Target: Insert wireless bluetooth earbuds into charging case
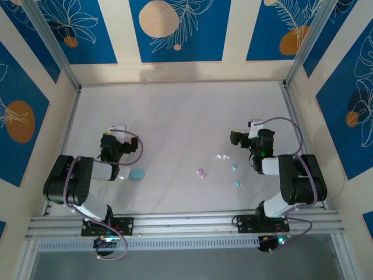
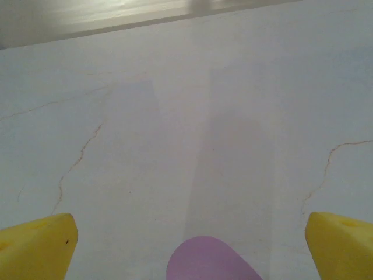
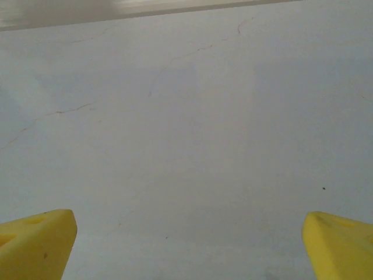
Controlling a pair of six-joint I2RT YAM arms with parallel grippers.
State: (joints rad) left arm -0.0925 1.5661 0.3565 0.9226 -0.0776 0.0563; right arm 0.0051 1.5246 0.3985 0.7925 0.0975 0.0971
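Earbuds are seen from the top view scattered on the white table, in front of the right arm and well apart from the left arm. The pink pair is found at the left of the group, its two buds touching or nearly so. A white pair is placed a little farther back and to the right. Two teal earbuds are set apart from one another at the right of the group, the second nearer the table's front edge. None of them is held or touched.

A rounded teal case is seen just beside the forearm of the left arm, well apart from the earbuds.

In the left wrist view, the left gripper is shown with its yellow fingers spread wide over the bare table. A rounded pink object, cut off by the bottom edge, is seen low between them, and neither finger is touching it. Whether it is a case cannot be told.

In the right wrist view, the right gripper is likewise shown spread wide, with nothing between its yellow fingers but the veined table surface.
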